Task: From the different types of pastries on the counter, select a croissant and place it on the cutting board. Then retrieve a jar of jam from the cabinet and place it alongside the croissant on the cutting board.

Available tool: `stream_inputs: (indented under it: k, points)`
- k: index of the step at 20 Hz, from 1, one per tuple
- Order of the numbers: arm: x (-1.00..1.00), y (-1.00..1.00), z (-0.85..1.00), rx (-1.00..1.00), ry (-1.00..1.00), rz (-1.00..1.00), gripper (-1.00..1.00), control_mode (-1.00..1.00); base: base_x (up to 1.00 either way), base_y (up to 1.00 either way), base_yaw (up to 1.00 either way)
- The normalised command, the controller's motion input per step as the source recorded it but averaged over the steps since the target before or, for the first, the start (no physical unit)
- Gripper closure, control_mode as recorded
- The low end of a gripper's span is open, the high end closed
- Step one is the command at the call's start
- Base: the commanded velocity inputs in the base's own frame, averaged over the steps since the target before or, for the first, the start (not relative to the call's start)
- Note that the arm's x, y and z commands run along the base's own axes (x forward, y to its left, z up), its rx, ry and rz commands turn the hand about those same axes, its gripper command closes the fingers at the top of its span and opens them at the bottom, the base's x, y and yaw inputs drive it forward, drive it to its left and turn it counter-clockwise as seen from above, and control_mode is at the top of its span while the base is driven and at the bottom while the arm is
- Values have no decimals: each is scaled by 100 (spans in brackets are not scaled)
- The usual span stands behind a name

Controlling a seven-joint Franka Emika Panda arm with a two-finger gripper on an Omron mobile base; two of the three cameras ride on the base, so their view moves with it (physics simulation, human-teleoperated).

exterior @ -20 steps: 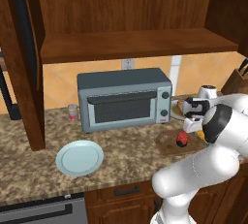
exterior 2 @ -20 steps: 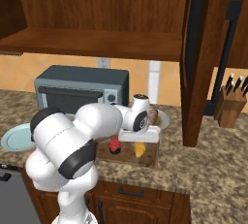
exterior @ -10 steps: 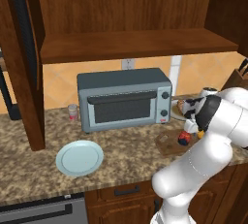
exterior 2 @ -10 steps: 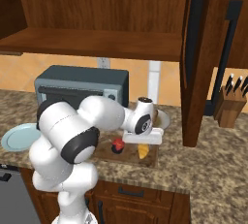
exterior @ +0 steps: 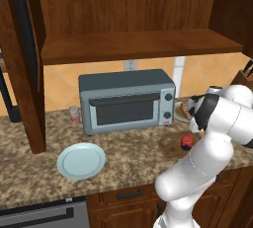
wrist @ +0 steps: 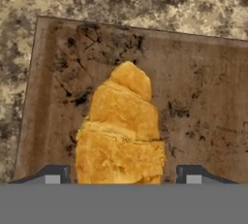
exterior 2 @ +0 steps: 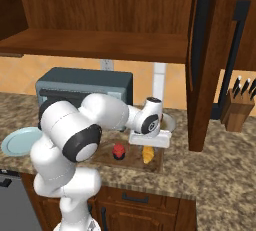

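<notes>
**Croissant and jam on the board**

On the speckled brown-beige granite surface (exterior 2: pixel 210 170) lies the flat dark brown wooden cutting board (wrist: pixel 203 102). The ridged golden-orange croissant (wrist: pixel 121 131) rests on it, long axis running away from the tool (wrist: pixel 121 175), between its parted, empty fingertips (wrist: pixel 53 175). The squat red jam jar (exterior 2: pixel 118 151) stands just left of the croissant.

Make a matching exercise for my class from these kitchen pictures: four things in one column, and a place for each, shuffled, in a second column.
1. croissant
2. jar of jam
3. light blue plate
4. knife block

A. on the counter in front of the toaster oven's left end
B. on the cutting board, below the gripper
C. on the counter, right of the open cabinet door
D. on the cutting board, left of the pastry

Pairs: 1-B, 2-D, 3-A, 4-C
</notes>
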Motion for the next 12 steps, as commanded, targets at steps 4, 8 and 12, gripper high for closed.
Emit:
stream_inputs:
  k: [4, 8, 12]
  points:
    - [-21, 8, 22, 0, 0, 0, -100, -100, 0, 0, 0]
    - [-3, 22, 34, 0, -5, 0, -100, -100, 0, 0, 0]
    - [-38, 3, 68, 0, -3, 0, -100, -100, 0, 0, 0]
